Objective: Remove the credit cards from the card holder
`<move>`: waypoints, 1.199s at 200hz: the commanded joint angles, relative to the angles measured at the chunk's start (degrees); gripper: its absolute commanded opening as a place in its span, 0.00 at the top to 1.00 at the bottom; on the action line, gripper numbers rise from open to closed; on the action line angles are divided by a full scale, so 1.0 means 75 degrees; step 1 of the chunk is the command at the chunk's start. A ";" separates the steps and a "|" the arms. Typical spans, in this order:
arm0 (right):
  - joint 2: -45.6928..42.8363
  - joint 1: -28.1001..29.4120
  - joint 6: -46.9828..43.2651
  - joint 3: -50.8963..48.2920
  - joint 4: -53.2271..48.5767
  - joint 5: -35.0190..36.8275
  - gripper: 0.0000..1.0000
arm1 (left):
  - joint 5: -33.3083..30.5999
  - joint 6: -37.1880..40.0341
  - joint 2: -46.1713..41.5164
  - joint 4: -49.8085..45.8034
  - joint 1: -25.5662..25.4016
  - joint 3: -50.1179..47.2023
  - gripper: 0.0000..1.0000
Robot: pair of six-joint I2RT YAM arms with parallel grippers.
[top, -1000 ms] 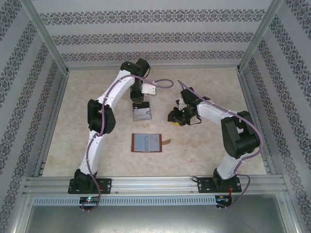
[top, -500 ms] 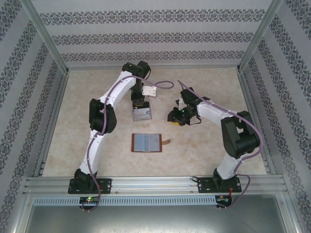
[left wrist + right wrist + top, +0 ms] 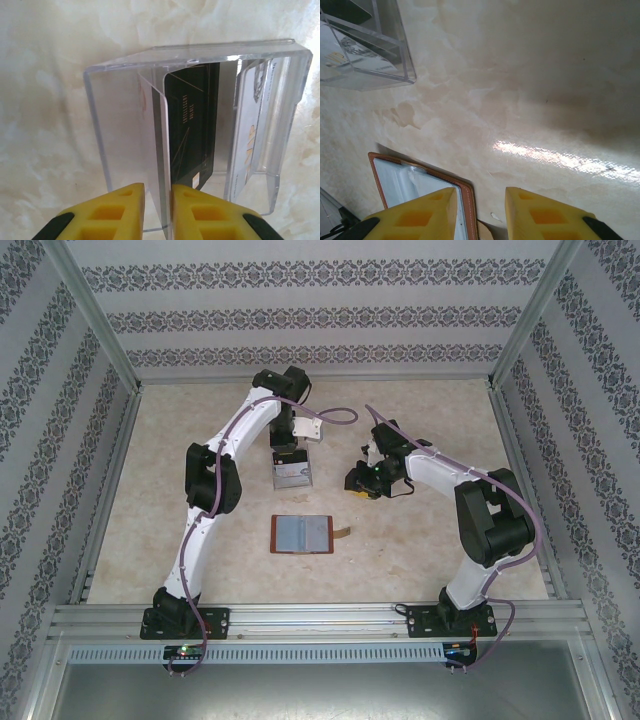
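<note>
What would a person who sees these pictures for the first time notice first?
The clear plastic tray mid-table holds a dark card and a white card standing upright, with the left arm's yellow fingers flanking a thin pale sheet. Nearer the arms' bases lies the open brown card holder, grey-blue inside up.

The clear plastic tray point(image 3: 115, 130) is sitting, seemingly upright, on the pale marbled table point(image 3: 430, 550), patterned walls point(image 3: 320, 315) closing around.
</note>
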 commanded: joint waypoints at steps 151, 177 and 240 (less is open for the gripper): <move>-0.0026 0.0089 0.0093 -0.0045 0.0014 -0.0020 0.68 | -0.0626 -0.0203 -0.0385 0.0782 0.0098 0.0126 0.83; -0.0042 0.0092 0.0111 -0.0051 0.0020 -0.0029 0.68 | -0.0748 -0.0202 -0.0371 0.0912 0.0102 0.0062 0.84; -0.0052 0.0104 0.0093 -0.0091 0.0008 -0.0020 0.68 | -0.0793 -0.0263 -0.0383 0.0996 0.0094 0.0039 0.90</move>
